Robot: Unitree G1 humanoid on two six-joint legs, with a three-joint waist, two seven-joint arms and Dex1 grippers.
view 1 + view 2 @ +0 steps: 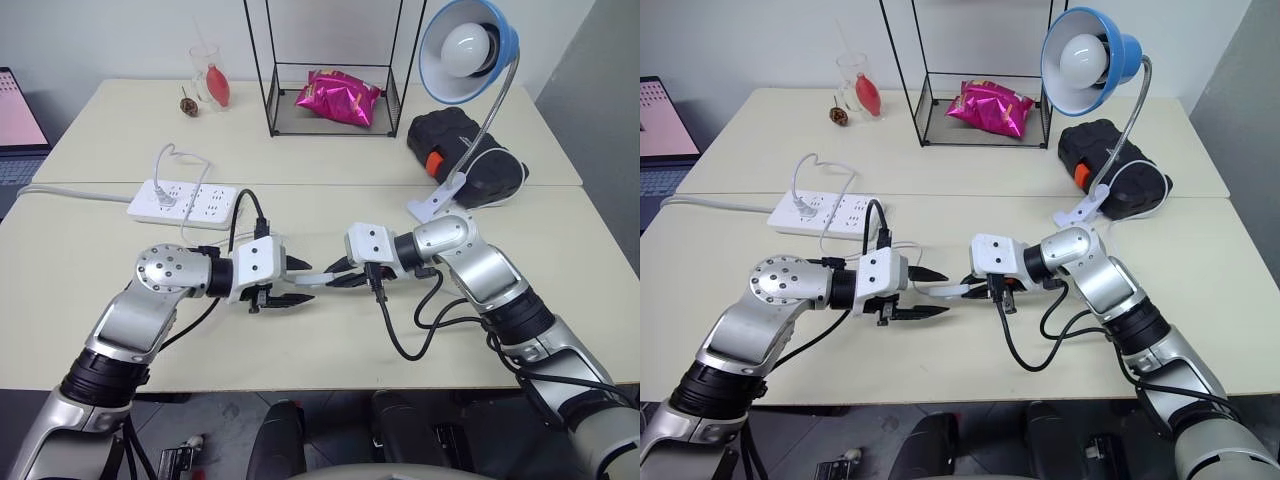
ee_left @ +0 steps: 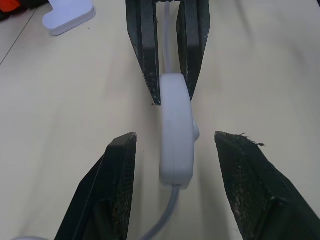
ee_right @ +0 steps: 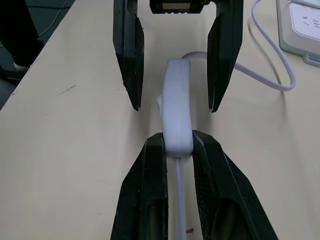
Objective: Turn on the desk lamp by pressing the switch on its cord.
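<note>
The blue desk lamp (image 1: 465,48) stands at the back right on a silver gooseneck, its white clip base (image 1: 437,203) on the table seam. Its thin white cord (image 3: 178,200) carries the switch (image 1: 316,280), a small white oblong block held just above the tabletop between my two hands. My right gripper (image 3: 177,139) is shut on one end of the switch (image 3: 177,112). My left gripper (image 2: 175,136) faces it from the other side. Its fingers (image 2: 120,175) stand open on either side of the switch (image 2: 176,135), apart from its sides.
A white power strip (image 1: 185,201) with a plugged-in white cable lies behind my left arm. At the back stand a black case, a glass and a black wire rack (image 1: 272,70) holding a pink bag (image 1: 338,98). Black cables (image 1: 400,335) loop under my right wrist.
</note>
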